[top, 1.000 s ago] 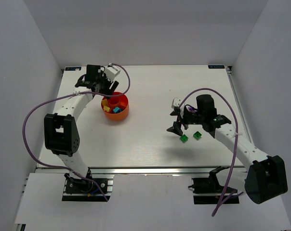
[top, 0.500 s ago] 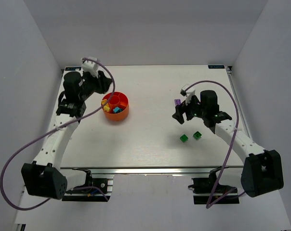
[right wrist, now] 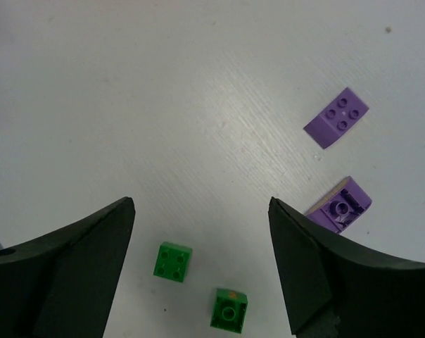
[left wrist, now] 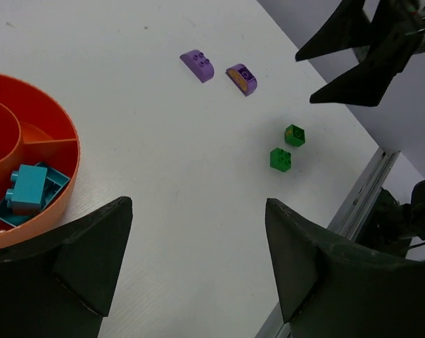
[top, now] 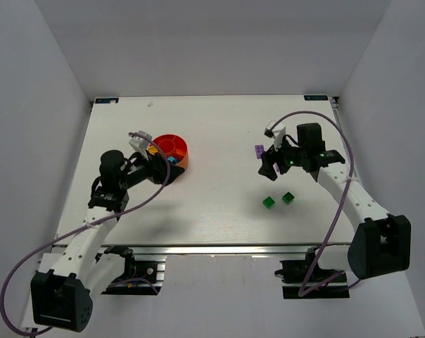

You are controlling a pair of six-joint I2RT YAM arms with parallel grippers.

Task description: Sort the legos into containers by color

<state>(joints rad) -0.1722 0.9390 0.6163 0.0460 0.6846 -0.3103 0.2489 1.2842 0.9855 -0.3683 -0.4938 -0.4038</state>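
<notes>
The orange dish (top: 185, 153) with its red insert stands left of centre, and teal bricks (left wrist: 28, 189) lie in one wedge. My left gripper (top: 160, 171) hovers at the dish's near side, open and empty (left wrist: 198, 204). On the table's right lie two purple pieces (right wrist: 336, 117) (right wrist: 341, 204) and two green bricks (right wrist: 173, 262) (right wrist: 229, 309). My right gripper (top: 269, 163) hangs open above the table between them (right wrist: 202, 202), holding nothing. In the top view one purple piece (top: 259, 150) shows beside its fingers, and the green bricks (top: 269, 203) (top: 288, 198) lie nearer the front.
The white table's right edge (left wrist: 371, 190) and its metal rail run close to the green bricks. A yellow piece (top: 153, 149) shows in the dish. Grey walls enclose the table on three sides.
My left arm has swung from behind the dish round to its near left side. My right gripper has moved a little to the right and back.
</notes>
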